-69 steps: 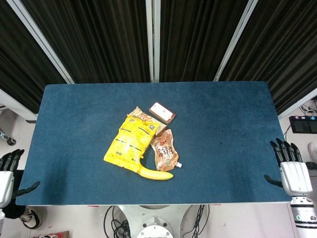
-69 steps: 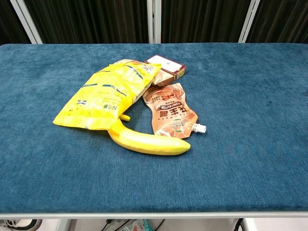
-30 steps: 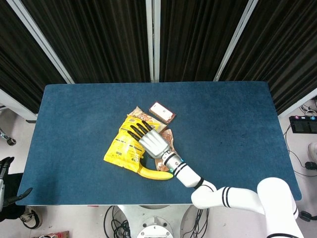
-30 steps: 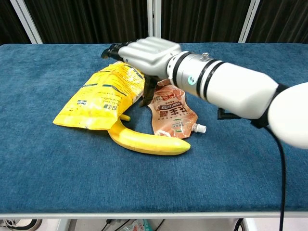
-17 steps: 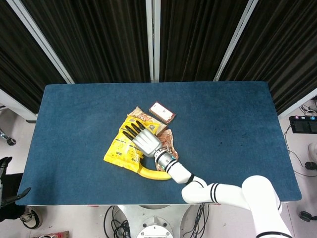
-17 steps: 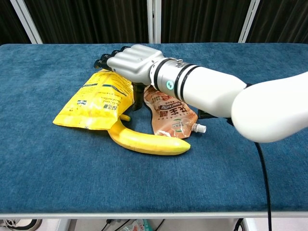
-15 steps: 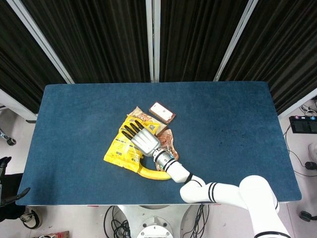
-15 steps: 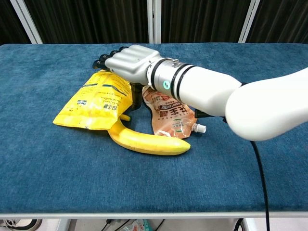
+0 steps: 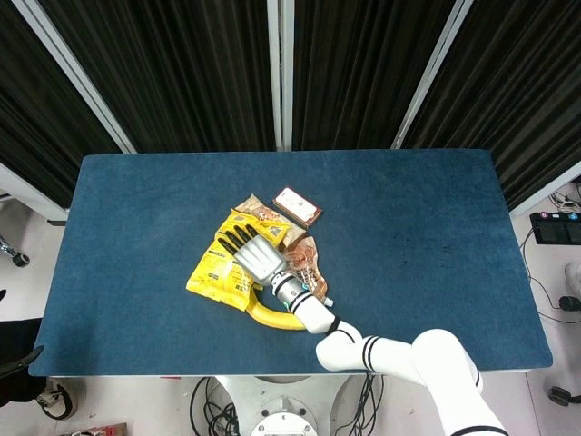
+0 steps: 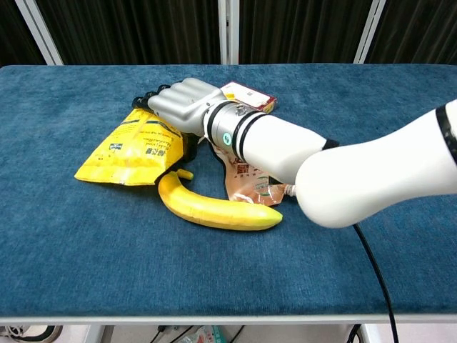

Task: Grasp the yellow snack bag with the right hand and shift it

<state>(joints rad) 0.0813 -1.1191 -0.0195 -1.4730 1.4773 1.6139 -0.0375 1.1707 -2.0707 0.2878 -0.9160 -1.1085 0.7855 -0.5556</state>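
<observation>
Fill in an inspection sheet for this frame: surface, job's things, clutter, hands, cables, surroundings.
Surface: blue table, carpet-like cover.
Job's things: yellow snack bag lying flat, right hand on its upper end, fingers curled over it; grip not clearly confirmed.
Clutter: banana in front of the bag; brown spout pouch partly under the forearm; small red-edged box behind.
Hands: left hand just partly in view at the left edge.
Cables: black cable hanging from the right arm.
Surroundings: dark curtains behind the table.
</observation>
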